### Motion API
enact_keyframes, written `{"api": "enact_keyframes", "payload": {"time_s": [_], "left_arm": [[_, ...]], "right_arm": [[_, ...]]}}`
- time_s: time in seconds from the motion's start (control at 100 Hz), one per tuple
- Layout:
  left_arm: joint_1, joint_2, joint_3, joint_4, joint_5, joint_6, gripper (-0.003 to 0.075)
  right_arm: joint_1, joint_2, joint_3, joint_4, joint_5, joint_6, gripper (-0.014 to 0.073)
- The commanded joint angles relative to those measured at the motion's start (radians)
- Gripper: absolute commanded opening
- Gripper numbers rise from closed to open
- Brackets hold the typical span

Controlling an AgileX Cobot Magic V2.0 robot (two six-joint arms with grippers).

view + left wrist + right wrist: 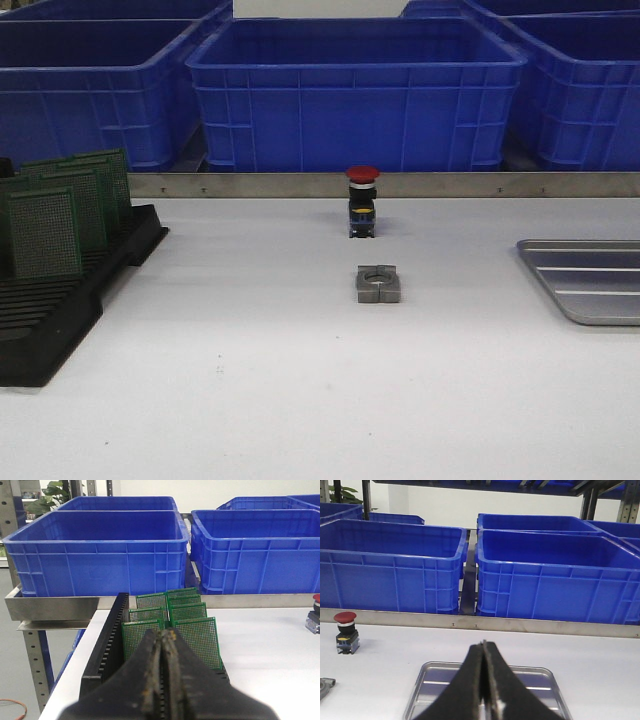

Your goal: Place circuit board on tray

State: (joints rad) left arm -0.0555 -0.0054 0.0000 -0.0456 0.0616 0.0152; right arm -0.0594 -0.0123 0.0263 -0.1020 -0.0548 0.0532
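**A:** White table (250,380), row of blue bins (355,95) on a metal shelf behind it. What's on the table?

**B:** Black rack (60,300) at the left edge, green boards (45,232) standing upright in its slots. Tray (590,280) at the right edge, flat on the table, partly cut off in the front view. Nothing lying in the part that shows.

**A:** Middle?

**B:** Red button (362,200) near the shelf edge, grey metal block (379,284) with a round hole just in front of it. The two are apart, not touching.

**A:** Arms?

**B:** Neither shows in the front view. Wrist views only. Left gripper (164,650) has its fingers pressed together, nothing between them. It sits over the near end of the rack, boards right behind the tips.

**A:** Touching a board?

**B:** Can't tell from that angle.

**A:** Right?

**B:** Right gripper (484,660) also closed tight, nothing held. It's above the tray's near side; ridges on the tray bottom show either side of the fingers. Button and a corner of the block are off to one side in that view.

**A:** Boards all in the rack?

**B:** All the ones I can see, yes. Well apart from the tray, full table width between.
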Motion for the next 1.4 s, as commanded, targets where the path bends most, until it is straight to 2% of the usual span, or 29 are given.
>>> {"api": "enact_keyframes", "payload": {"time_s": [0.0, 0.47, 0.71, 0.99, 1.19, 1.28, 1.39], "left_arm": [[0.001, -0.031, 0.048, 0.001, -0.084, -0.006, -0.0020], [0.001, -0.031, 0.021, 0.001, -0.096, -0.006, -0.0020], [0.001, 0.012, -0.143, 0.001, 0.086, -0.006, -0.0020], [0.001, 0.285, -0.384, 0.001, 0.288, -0.006, -0.0020], [0.001, 0.561, -0.530, 0.001, 0.312, -0.006, -0.0018], [0.001, 0.684, -0.598, 0.001, 0.345, -0.006, 0.0049], [0.001, 0.812, -0.661, -0.003, 0.355, 0.036, 0.0260]], "right_arm": [[-0.005, -0.024, -0.011, -0.005, -0.086, -0.002, -0.0062], [-0.005, -0.024, -0.011, -0.005, -0.086, -0.002, -0.0062], [-0.005, -0.024, -0.011, -0.005, -0.086, -0.002, -0.0062], [-0.005, -0.024, -0.011, -0.005, -0.085, -0.002, -0.0062], [-0.005, -0.024, -0.011, -0.005, -0.085, -0.002, -0.0062], [-0.005, -0.024, -0.011, -0.005, -0.085, -0.002, -0.0062], [-0.005, -0.024, -0.011, -0.005, -0.085, -0.002, -0.0062]]}}
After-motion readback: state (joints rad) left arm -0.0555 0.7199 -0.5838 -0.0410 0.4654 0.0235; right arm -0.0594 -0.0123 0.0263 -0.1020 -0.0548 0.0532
